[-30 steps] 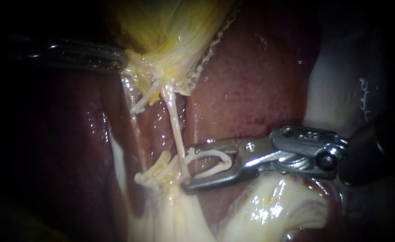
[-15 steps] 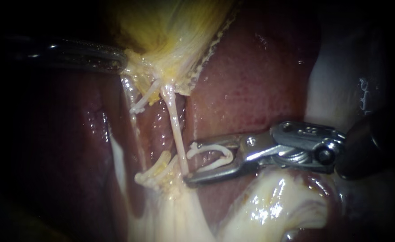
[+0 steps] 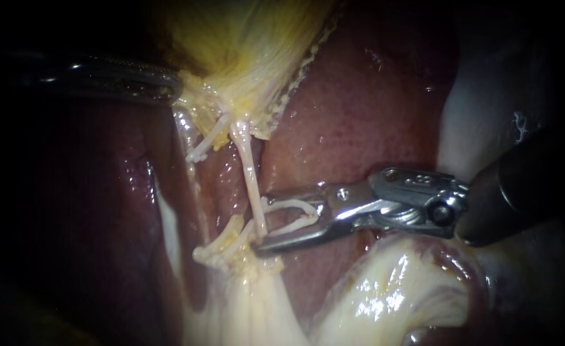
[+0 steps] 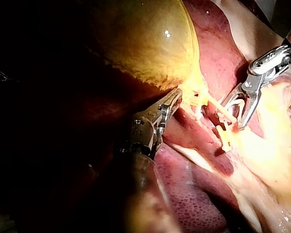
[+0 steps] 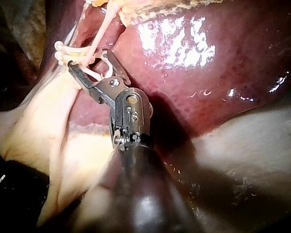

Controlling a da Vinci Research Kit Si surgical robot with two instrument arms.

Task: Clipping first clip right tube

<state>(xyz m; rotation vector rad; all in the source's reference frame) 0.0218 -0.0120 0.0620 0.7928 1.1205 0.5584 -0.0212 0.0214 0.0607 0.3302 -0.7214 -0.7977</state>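
1. The right instrument (image 3: 262, 221) grips a white clip (image 3: 295, 214) in its hand, and the clip is spread wide.
2. The right tube (image 3: 248, 170) sits right at the tips of that hand, barely inside the clip.
3. The left instrument (image 3: 170, 86) has its hand pinched on the edge of the gallbladder (image 3: 250, 38).
4. This looks like the lining-up step. Next, I think, the hand should slide further over the tube, then squeeze.

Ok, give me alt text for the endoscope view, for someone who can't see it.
The right instrument, entering from the right, holds a white clip in its spread jaws, with the thin pale right tube between their tips. The left instrument meets the yellow gallbladder at upper left, over dark red liver.
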